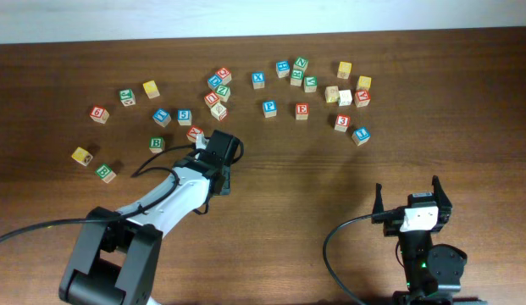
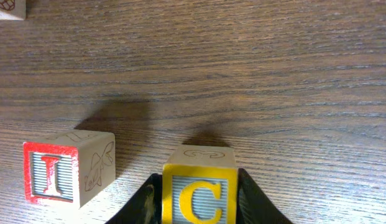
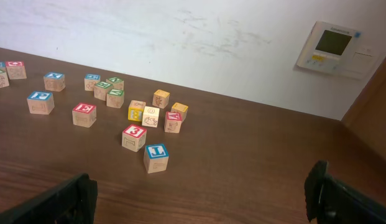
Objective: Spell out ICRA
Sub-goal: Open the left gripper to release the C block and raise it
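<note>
**C between my left fingers, I right next door**

So my left gripper (image 2: 200,202) is set around the C cube (image 2: 199,186). One black finger (image 2: 145,200) is on each side of it. It's a little wooden block with a yellow frame and a yellow letter on a ridged blue-grey panel, plus a faint line drawing on the top face.

Just to its left, apart and not touching, sits the I cube (image 2: 61,172). It has pale wood, a red border and a red letter, with a sketch etched on its side face. The tabletop is dark brown with long streaky grain.

From overhead, my left arm (image 1: 174,191) stretches from the near-left edge toward the middle, with the wrist bent down over the cubes.

My right gripper (image 1: 408,196) is raised at the near-right with its fingers spread wide on nothing. Its camera sees the A cube (image 3: 174,119) in a loose cluster, with the E cube (image 3: 84,114), the 3 cube (image 3: 134,137) and the L cube (image 3: 156,157) nearby. The green letters are too small to read, so I can't pick out the R.
</note>
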Action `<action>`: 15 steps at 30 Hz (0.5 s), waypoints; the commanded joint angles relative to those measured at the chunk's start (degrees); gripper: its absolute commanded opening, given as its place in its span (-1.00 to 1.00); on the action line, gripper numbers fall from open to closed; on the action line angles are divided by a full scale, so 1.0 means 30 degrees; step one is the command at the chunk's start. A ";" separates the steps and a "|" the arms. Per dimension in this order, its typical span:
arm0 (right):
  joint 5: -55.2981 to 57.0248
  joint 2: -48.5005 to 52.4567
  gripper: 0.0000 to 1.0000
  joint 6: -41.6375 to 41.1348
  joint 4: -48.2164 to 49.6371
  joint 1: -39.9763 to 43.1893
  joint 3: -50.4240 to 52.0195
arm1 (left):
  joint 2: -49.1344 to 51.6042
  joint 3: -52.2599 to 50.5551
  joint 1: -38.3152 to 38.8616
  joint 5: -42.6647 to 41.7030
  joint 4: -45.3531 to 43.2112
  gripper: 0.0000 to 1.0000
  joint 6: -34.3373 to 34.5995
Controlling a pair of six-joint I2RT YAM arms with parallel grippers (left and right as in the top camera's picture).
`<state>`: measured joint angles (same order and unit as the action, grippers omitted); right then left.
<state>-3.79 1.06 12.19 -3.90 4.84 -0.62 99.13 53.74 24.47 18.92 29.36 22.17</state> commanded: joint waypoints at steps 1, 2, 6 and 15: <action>-0.0168 -0.0109 0.97 -0.0066 -0.0080 0.0007 0.0102 | 0.0131 -0.0131 0.0080 0.0357 0.0022 0.19 0.0160; -0.0168 -0.0109 0.97 -0.0066 -0.0080 0.0007 0.0102 | 0.0124 -0.0102 0.0080 0.0357 0.0022 0.26 0.0160; -0.0168 -0.0109 0.97 -0.0066 -0.0080 0.0007 0.0102 | 0.0058 0.0867 0.0080 0.0350 0.0437 0.29 0.0160; -0.0168 -0.0109 0.97 -0.0066 -0.0080 0.0007 0.0102 | -0.0095 0.5326 0.0080 0.0109 0.3854 0.05 0.0160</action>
<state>-3.79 1.06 12.23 -3.90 4.84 -0.62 99.13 65.52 24.47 19.11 38.63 22.39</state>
